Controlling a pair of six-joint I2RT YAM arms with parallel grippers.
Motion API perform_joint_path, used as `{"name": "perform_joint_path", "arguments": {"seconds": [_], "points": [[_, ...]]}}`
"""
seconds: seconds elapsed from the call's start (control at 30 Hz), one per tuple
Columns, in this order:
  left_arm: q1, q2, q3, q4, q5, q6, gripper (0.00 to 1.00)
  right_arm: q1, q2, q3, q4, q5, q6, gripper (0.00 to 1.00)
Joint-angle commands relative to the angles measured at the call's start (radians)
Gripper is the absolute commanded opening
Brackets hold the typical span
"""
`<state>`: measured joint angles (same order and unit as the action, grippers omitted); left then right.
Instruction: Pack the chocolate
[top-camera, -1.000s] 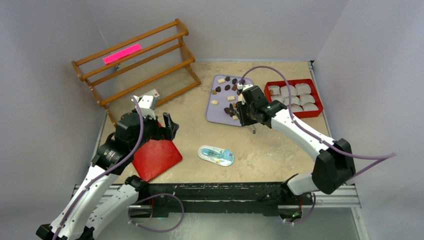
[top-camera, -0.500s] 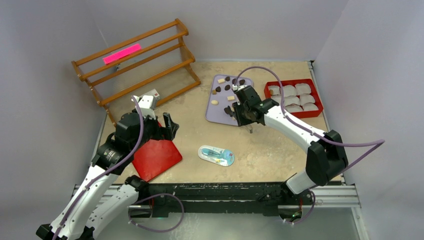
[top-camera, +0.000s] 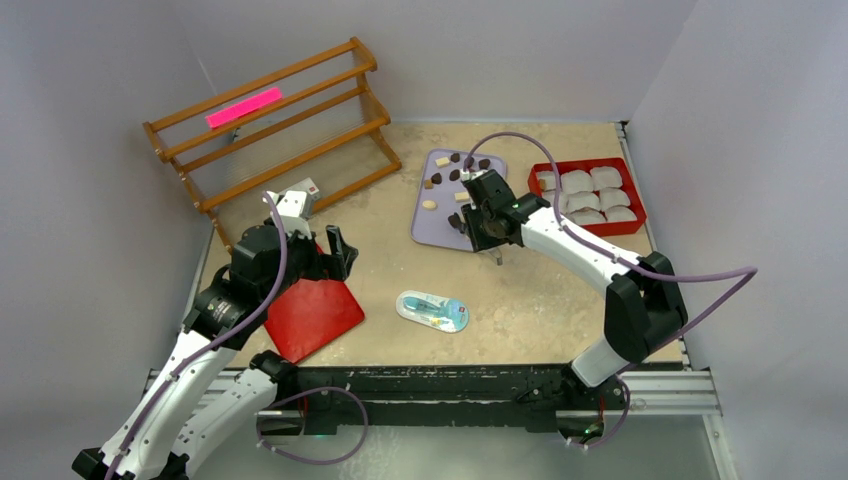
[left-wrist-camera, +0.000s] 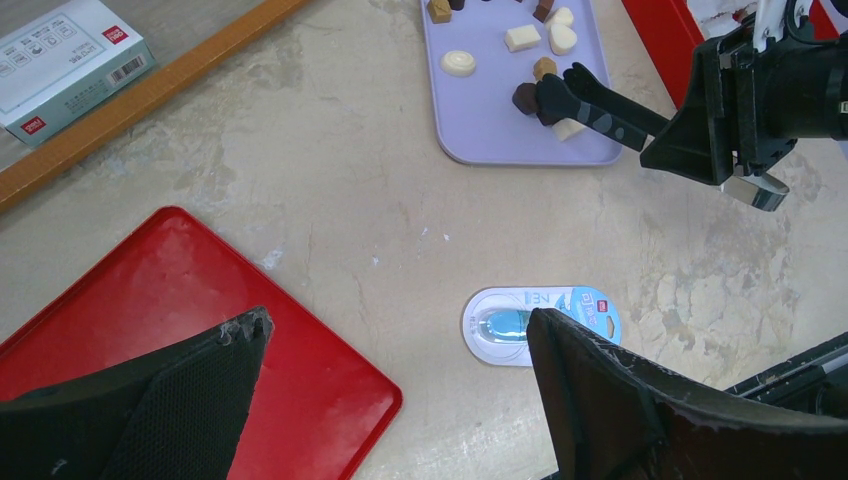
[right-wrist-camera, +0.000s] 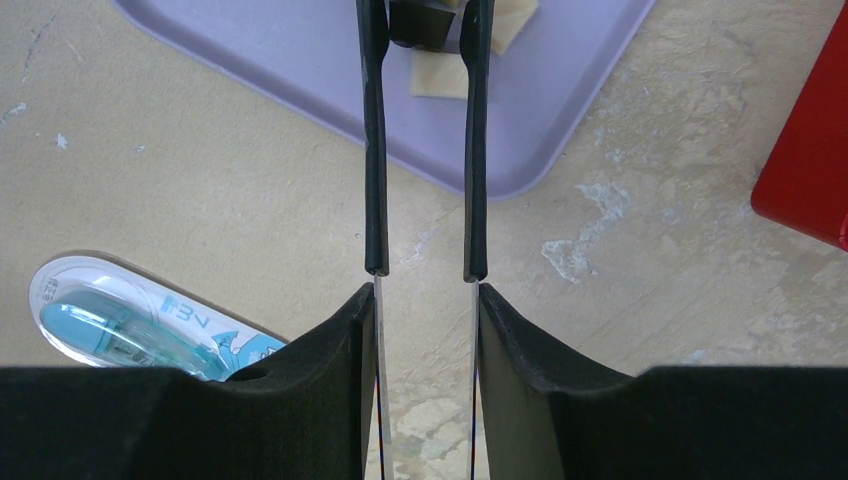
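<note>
a dark piece (right-wrist-camera: 418, 22) of the chocolate (left-wrist-camera: 460, 63) sits between the fingertips of the right hand (right-wrist-camera: 420, 8). it does not fill the gap from one finger to the other, so this hand is around it but not yet pinching it, with the fingers narrow but not pressed together. the piece rests on the purple tray (left-wrist-camera: 490, 125) below. a pale piece (right-wrist-camera: 440, 78) lies just beside the tips, and the other chocolate is scattered on the same tray beyond them. the red box (top-camera: 537, 168) with white paper cups is to the right of this hand.

compared with one second ago, the right hand has moved a little to its left, further over the tray, and its elbow has followed. the left hand (left-wrist-camera: 398, 330) has not moved. it is spread wide and holds nothing, above the desk (left-wrist-camera: 330, 180), with the red lid (left-wrist-camera: 150, 290) under its left finger and the blue-and-white packet (left-wrist-camera: 500, 322) by its right finger.
</note>
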<state>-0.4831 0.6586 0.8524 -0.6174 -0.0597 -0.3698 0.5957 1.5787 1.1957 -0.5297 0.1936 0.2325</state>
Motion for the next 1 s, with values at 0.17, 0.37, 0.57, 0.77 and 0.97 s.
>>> {"name": "perform_joint_path", "arguments": {"seconds": [0.17, 0.37, 0.57, 0.77, 0.97], "points": [[0.000, -0.005, -0.003, 0.022, -0.003, 0.019, 1.00, 0.007, 0.003, 0.044, -0.017, 0.029, 0.008, 0.32], [0.000, -0.005, -0.003, 0.021, -0.003, 0.019, 1.00, 0.009, -0.011, 0.052, -0.031, 0.029, 0.008, 0.30], [0.001, -0.003, -0.002, 0.022, -0.003, 0.019, 1.00, 0.011, -0.036, 0.067, -0.052, 0.043, 0.008, 0.29], [0.000, -0.003, -0.003, 0.022, -0.003, 0.019, 1.00, 0.011, -0.066, 0.080, -0.076, 0.062, 0.014, 0.28], [0.001, -0.005, -0.003, 0.022, -0.003, 0.019, 1.00, 0.009, -0.102, 0.095, -0.098, 0.055, 0.006, 0.26]]}}
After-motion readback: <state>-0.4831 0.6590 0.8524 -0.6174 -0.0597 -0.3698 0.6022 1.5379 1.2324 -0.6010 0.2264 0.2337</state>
